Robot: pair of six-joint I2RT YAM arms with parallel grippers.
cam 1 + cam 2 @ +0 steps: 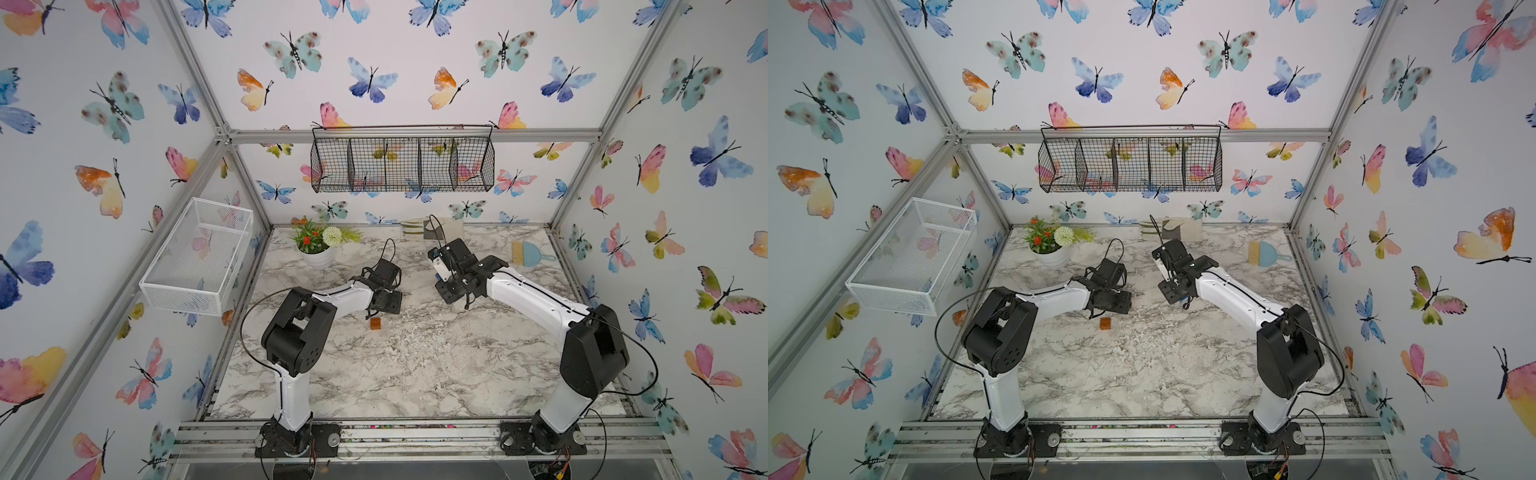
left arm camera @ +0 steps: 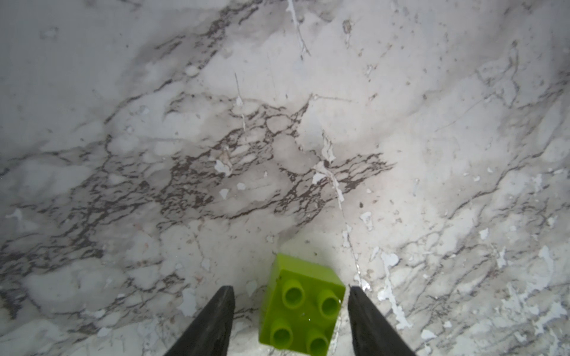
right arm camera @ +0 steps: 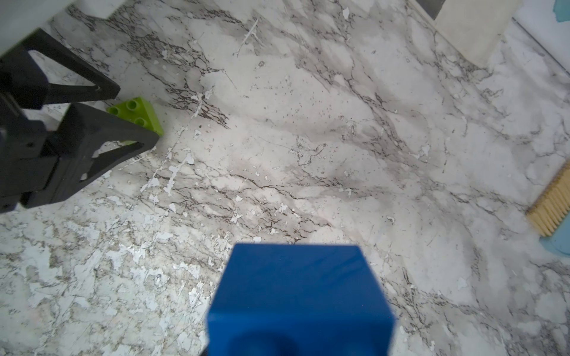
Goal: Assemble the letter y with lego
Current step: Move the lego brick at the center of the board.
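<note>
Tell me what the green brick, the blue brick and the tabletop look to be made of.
Green brick: moulded plastic, smooth, slightly glossy; crisp edges and hollow studs. Blue brick: likely the same plastic, even colour, soft sheen, though blurred. Tabletop: probably a marble-print laminate, not stone; the veined surface is flaking in white patches.

arms [image 1: 345, 293]: white links, black joints | cables [image 1: 242, 332]: black (looping) | left gripper [image 2: 290, 288]: black

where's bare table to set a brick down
Widest bare patch: front of the table, between the left arm and right arm, nearer than the orange brick. Bare marble also runs from the green brick to the brush, under the right arm. Crowded: the flower pot corner and mid-table.
</note>
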